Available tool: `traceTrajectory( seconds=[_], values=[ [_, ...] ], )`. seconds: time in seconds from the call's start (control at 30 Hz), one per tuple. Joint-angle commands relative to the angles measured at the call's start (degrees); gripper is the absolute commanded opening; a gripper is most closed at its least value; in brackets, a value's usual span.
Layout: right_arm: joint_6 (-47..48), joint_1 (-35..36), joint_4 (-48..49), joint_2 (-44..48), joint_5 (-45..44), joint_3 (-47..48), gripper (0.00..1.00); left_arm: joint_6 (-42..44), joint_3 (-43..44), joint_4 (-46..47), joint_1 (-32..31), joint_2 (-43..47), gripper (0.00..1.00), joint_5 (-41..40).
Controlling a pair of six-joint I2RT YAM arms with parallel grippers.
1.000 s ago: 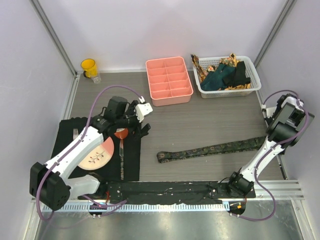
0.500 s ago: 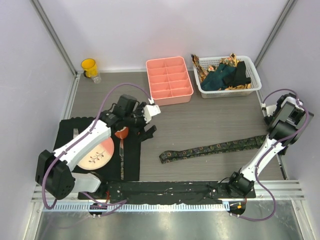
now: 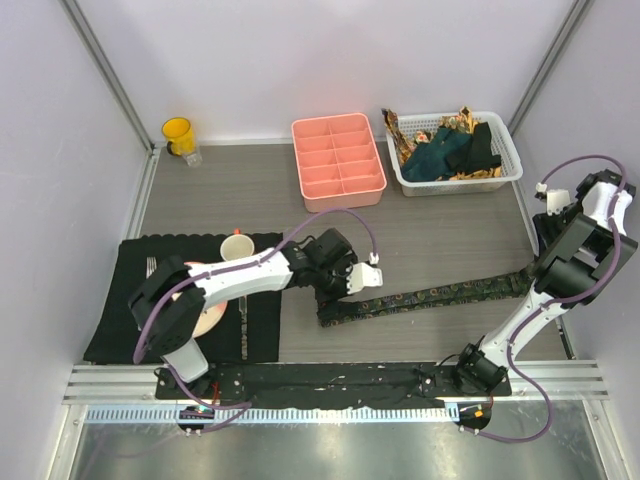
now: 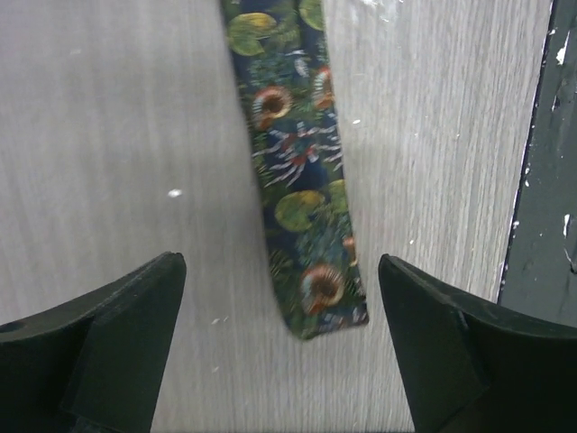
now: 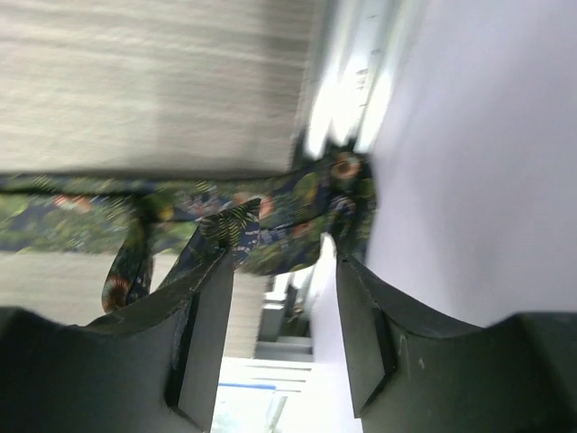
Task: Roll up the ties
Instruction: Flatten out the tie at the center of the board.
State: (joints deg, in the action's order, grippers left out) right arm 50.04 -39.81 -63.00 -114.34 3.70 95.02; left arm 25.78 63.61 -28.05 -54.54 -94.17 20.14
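Observation:
A dark tie (image 3: 440,296) with a small multicoloured pattern lies stretched across the table. Its narrow end (image 4: 317,298) is at the left. My left gripper (image 4: 281,271) hovers open over that end, one finger on each side, touching nothing. The tie's wide end (image 5: 270,216) lies bunched against the right wall. My right gripper (image 5: 284,262) is half open over it. More ties (image 3: 450,148), teal, black and gold-brown, are heaped in the white basket (image 3: 505,172).
A pink divided tray (image 3: 338,160) stands at the back centre and a yellow cup (image 3: 178,135) at the back left. The black placemat (image 3: 130,310) at the left carries a plate (image 3: 208,312), a fork (image 3: 150,268) and a small cup (image 3: 236,247).
My left arm swung right from the placemat to the tie's narrow end. My right gripper opened, let go of the wide end and lifted away.

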Motion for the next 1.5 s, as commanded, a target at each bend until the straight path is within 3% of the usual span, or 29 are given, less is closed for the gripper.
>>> traceTrajectory(
  seconds=[0.0,0.1,0.23,0.43,0.57,0.7,0.83,1.0,1.23,1.37,1.47],
  values=[
    [0.32,-1.67,-6.69,2.28,2.98,1.05,0.53,-0.47,2.92,3.18,-2.76,-2.50,0.90,-1.33],
    [0.41,-2.37,-6.96,3.07,2.19,-0.01,0.53,-0.82,3.71,3.01,-3.20,-4.44,0.81,-2.30],
    [0.06,-3.43,-7.57,2.64,1.75,-0.45,0.51,2.94,2.05,-0.93,-3.11,-4.36,0.52,-5.11],
    [0.49,-3.87,-10.73,2.37,5.17,-1.33,0.50,9.63,-4.54,-6.21,-3.02,1.79,0.32,-5.81],
    [1.02,-3.87,-13.45,2.02,7.81,-2.91,0.46,10.25,-5.69,-6.05,-2.94,2.94,0.34,-7.22],
    [0.94,-3.87,-14.08,1.76,9.38,-6.15,0.44,8.51,-3.86,-5.35,-3.02,3.73,0.78,-5.56],
    [-0.99,-3.52,-12.50,1.58,11.58,-7.92,0.44,4.55,-0.69,-1.84,-3.46,-0.29,0.90,-4.85],
    [-3.11,-2.64,-9.86,1.32,12.03,-12.56,0.40,0.86,4.93,1.24,-3.73,-6.81,0.89,-5.20],
    [-5.56,-2.55,-2.58,0.27,10.27,-18.29,0.39,0.14,6.26,1.77,-5.05,-12.35,0.88,-5.54],
    [-7.67,-2.55,-0.81,-2.19,10.80,-17.24,0.39,4.35,5.38,1.51,-4.08,-13.41,0.76,-9.33],
    [-9.08,-2.03,-0.19,-3.78,11.94,-15.49,0.39,5.24,6.87,-0.33,-1.89,-14.81,0.61,-10.91]
  ],
)
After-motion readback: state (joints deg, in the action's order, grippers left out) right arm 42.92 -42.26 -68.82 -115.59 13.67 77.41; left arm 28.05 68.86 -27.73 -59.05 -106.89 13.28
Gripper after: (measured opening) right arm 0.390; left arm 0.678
